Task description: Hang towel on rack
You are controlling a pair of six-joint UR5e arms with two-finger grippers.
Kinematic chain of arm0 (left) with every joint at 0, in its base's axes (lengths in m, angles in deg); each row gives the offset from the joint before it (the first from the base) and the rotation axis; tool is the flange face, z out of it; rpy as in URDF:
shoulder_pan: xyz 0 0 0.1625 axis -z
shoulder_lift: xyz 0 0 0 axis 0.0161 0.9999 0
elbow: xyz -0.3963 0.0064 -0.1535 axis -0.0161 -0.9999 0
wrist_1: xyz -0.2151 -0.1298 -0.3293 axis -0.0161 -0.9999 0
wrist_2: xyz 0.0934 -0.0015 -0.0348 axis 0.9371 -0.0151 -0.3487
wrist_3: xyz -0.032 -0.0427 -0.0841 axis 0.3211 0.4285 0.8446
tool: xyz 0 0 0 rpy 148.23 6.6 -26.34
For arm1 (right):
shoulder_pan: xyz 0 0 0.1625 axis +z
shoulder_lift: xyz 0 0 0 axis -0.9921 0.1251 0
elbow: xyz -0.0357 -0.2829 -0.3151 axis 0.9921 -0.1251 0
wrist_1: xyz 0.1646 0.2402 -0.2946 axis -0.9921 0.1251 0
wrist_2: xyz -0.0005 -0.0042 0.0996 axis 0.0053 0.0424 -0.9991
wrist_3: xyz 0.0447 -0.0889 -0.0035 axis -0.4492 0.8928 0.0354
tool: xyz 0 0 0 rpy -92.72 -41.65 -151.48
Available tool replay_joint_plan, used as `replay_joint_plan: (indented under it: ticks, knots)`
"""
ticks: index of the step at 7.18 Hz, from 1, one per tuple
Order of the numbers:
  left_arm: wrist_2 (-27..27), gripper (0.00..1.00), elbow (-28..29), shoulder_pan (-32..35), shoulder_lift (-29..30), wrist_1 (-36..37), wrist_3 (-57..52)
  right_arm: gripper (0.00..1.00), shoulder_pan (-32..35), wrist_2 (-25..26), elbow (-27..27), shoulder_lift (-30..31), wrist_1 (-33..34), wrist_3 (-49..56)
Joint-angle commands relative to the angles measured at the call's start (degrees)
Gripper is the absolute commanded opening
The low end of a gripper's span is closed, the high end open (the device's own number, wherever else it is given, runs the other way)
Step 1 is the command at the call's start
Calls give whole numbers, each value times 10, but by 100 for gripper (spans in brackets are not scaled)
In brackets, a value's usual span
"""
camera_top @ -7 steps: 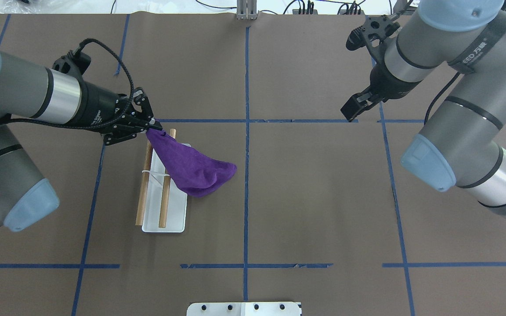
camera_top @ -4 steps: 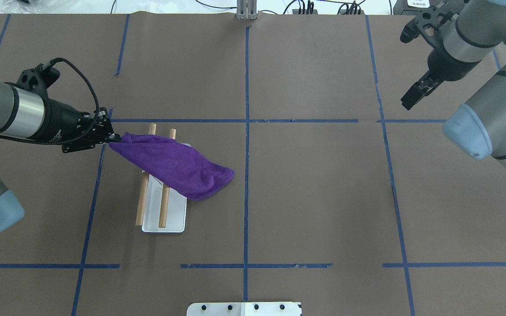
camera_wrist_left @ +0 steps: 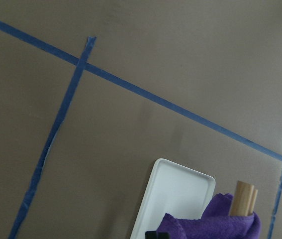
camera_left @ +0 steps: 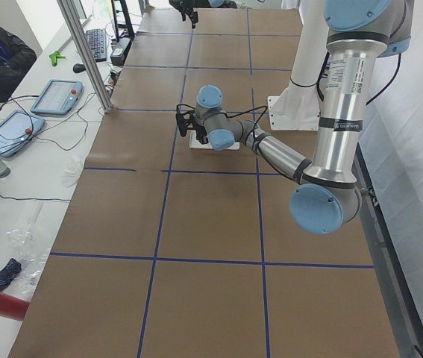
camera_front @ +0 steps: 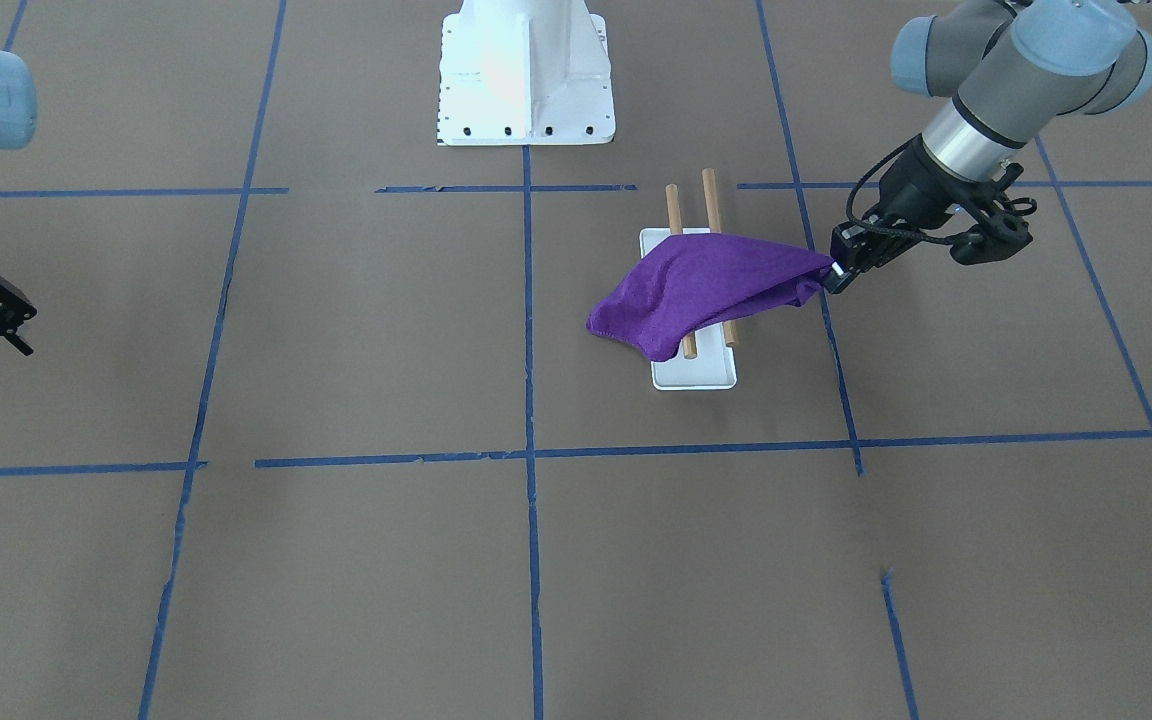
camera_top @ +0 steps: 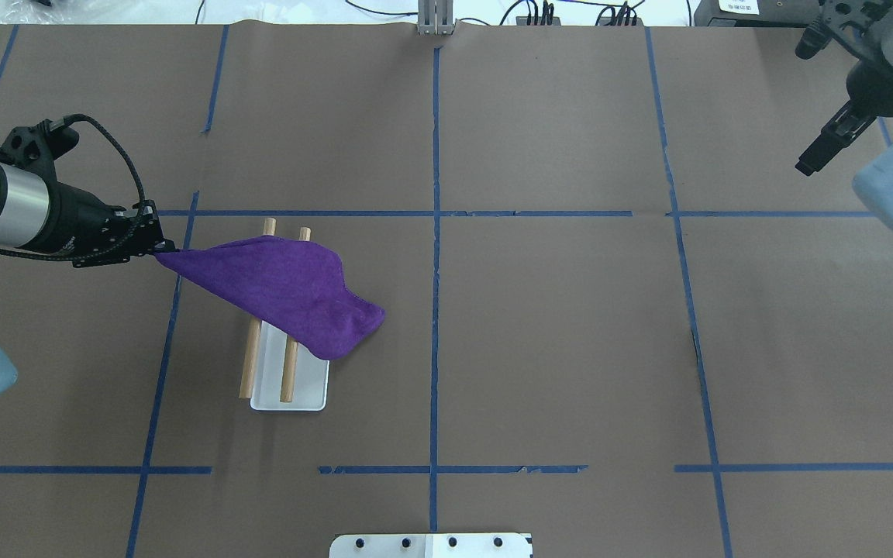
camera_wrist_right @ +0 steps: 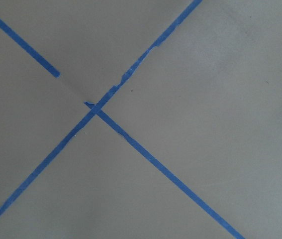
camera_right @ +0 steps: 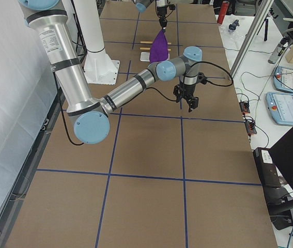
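Evidently, one corner of the towel (camera_top: 284, 283) is pinched in the closed left gripper (camera_top: 160, 249) so that the cloth is stretched slantwise across both rods of the rack (camera_top: 301, 394).

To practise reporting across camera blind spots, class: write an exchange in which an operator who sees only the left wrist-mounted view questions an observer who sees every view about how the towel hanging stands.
Operator: My view shows a fuzzy deep purple towel bunched beside the tip of a brown wooden rod. Does it cross both rods?
Observer: Yes. Overhead, it lies spread across both parallel rods of the small white-based rack.
Operator: Is anything gripping it? I see only a black fingertip.
Observer: The left gripper is shut on one corner, out past the rack on the robot's left side.
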Motion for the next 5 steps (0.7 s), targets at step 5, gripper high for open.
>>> replay_joint_plan:
  ticks: [5]
  knots:
    - [23,100,19,30,-35,2,-165,100,160,-88,-79,83,-6,47]
